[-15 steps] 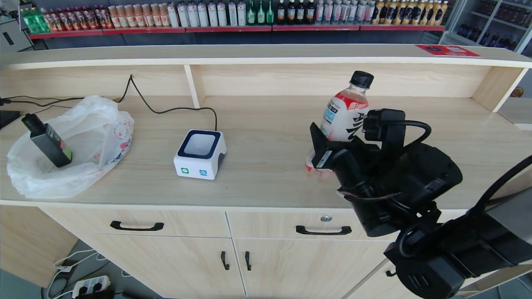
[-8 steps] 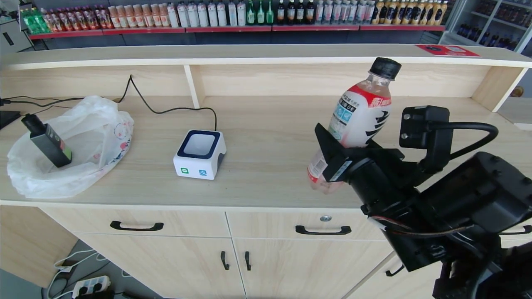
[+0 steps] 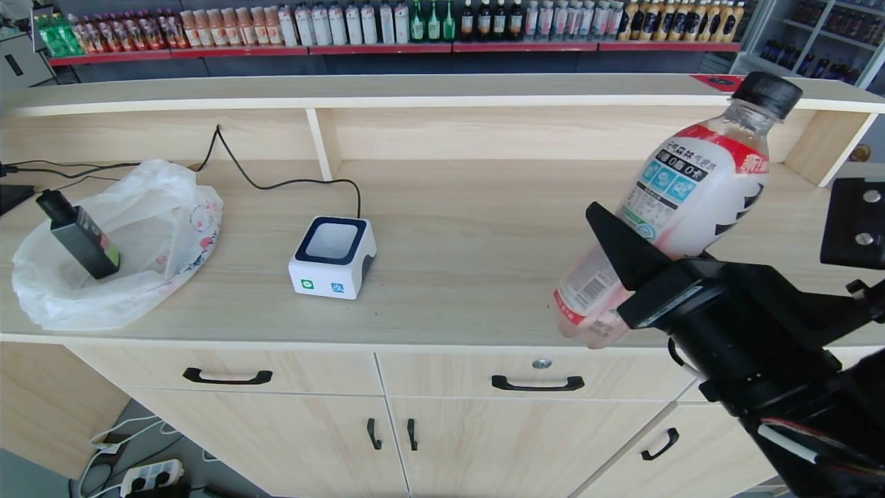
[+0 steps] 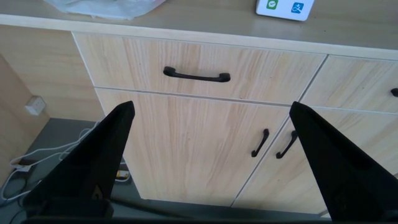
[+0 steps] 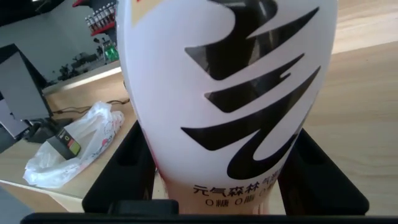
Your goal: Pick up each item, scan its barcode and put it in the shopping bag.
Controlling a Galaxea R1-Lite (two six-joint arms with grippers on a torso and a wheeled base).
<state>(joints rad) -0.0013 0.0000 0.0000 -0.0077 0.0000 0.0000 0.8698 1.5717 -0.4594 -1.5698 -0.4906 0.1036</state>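
1. Across the head view's middle runs a pale wood counter (image 3: 456,228), backed by a raised ledge (image 3: 415,90). Behind it, along the top of the frame, a red-edged shelf (image 3: 387,48) carries a row of drinks.
2. Left of frame: a white shopping bag (image 3: 166,207) lies open on the counter, with a dark carton (image 3: 79,235) leaning inside it. Centre-left: a white scanner (image 3: 334,256) stands apart from the bag, its black cable (image 3: 276,183) running back to the ledge.
3. Right of frame: the right gripper (image 3: 657,242) is clamped around a bottle (image 3: 691,194). The bottle is tilted, black cap toward the upper right, and held off the surface. A barcode shows near its lower end.
4. Lower frame: drawers and doors sit under the counter, with a drawer handle (image 3: 227,377) at the left. A power strip (image 3: 148,475) lies on the floor at lower left.
5. Left wrist view: the left gripper (image 4: 211,168) hangs with fingers spread wide, holding nothing, in front of the cabinet front. Two door handles (image 4: 273,143) show between the fingers. The scanner's base and the bag's edge show on the counter above the drawer.
6. Right wrist view: the bottle's white label with black strokes sits between the fingers (image 5: 124,168), which press its sides. Beyond it, the shopping bag with the dark carton lies on the counter.
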